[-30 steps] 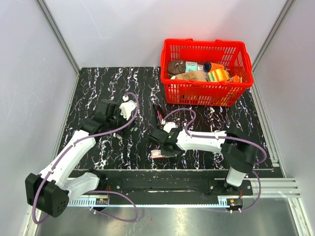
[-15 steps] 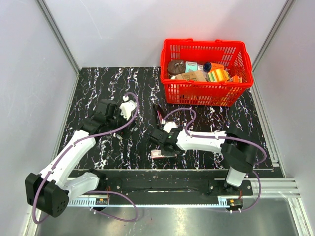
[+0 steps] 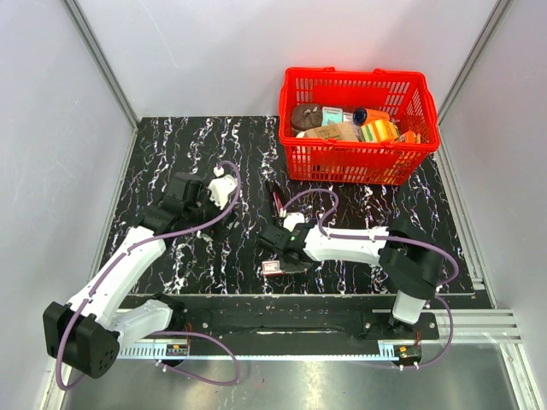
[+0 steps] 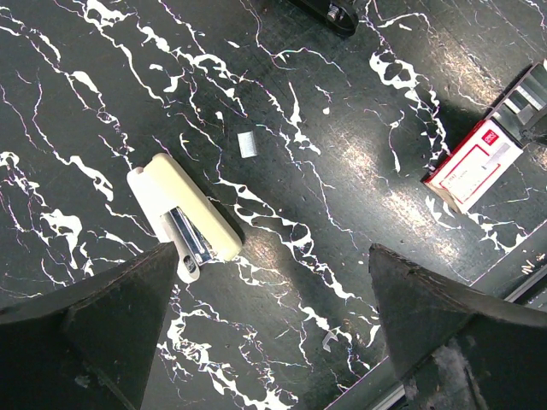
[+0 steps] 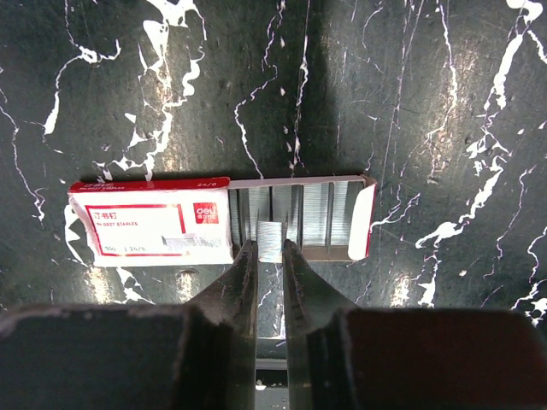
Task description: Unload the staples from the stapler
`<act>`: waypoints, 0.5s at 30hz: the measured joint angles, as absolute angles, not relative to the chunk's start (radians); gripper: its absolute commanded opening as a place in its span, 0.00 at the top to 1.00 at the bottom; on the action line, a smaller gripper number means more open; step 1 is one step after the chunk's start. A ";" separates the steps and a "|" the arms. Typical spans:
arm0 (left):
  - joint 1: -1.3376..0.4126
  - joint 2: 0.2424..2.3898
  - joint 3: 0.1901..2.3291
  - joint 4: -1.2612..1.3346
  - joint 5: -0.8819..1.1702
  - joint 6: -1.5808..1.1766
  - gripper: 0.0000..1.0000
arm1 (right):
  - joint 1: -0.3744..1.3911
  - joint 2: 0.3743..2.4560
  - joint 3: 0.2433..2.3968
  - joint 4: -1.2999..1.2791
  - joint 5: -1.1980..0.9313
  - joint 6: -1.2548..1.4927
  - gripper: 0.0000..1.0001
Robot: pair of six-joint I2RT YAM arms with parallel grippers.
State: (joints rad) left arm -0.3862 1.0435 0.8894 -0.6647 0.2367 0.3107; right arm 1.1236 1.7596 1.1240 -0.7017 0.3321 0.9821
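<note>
**A:** Top view first. What has changed?

**B:** Very little. The right arm [image 3: 359, 243] has edged slightly toward the left of the frame. The right gripper [image 3: 275, 254] stays low over the staple box [image 3: 273, 267] at lower centre. The left arm [image 3: 128, 256] has held its pose. The stapler [image 3: 275, 199] lies on the table [image 3: 171, 145], above the right gripper and below the red basket [image 3: 359, 162]. Neither arm touches it.

**A:** What does that mean for the task?

**B:** As I judge it, the work is now at the box, not at the stapler.

**A:** Left wrist view?

**B:** The left gripper [image 4: 273, 342] has its fingers spread wide, holding nothing and touching nothing. A cream object [image 4: 184, 218] lies left of centre, with a loose strip [image 4: 246, 143] near it, toward the top. The staple box sits at the right edge. A black part at the top edge may be the stapler, but I cannot confirm it.

**A:** Right wrist view?

**B:** The fingers are almost together, pinching a held strip [image 5: 271, 240] at the near edge of the box's open tray [image 5: 329, 218]. The sleeve is slid toward the left of the frame.
</note>
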 measured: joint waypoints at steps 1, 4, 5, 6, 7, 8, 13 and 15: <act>-0.386 1.043 0.889 -0.665 0.237 0.310 0.01 | 1.124 1.762 1.124 -0.701 0.332 0.981 1.00; -0.386 1.042 0.889 -0.665 0.237 0.311 0.01 | 1.124 1.769 1.124 -0.701 0.332 0.980 1.00; -0.386 1.042 0.889 -0.665 0.237 0.311 0.01 | 1.124 1.769 1.124 -0.701 0.332 0.979 0.99; -0.386 1.041 0.889 -0.665 0.238 0.311 0.01 | 1.124 1.770 1.125 -0.701 0.332 0.978 0.98; -0.386 1.040 0.889 -0.665 0.240 0.311 0.01 | 1.124 1.770 1.126 -0.701 0.332 0.977 0.97; -0.386 1.037 0.888 -0.665 0.242 0.311 0.01 | 1.124 1.770 1.126 -0.700 0.332 0.976 0.96; -0.386 1.019 0.877 -0.666 0.258 0.312 0.01 | 1.124 1.771 1.129 -0.701 0.332 0.975 0.88; -0.386 1.019 0.875 -0.666 0.261 0.312 0.01 | 1.124 1.771 1.133 -0.700 0.332 0.973 0.85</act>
State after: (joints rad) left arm -0.3862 1.0191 0.8753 -0.6662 0.2611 0.3119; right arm 1.1236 1.7710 1.1332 -0.7002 0.3317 0.9733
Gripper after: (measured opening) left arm 0.988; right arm 0.181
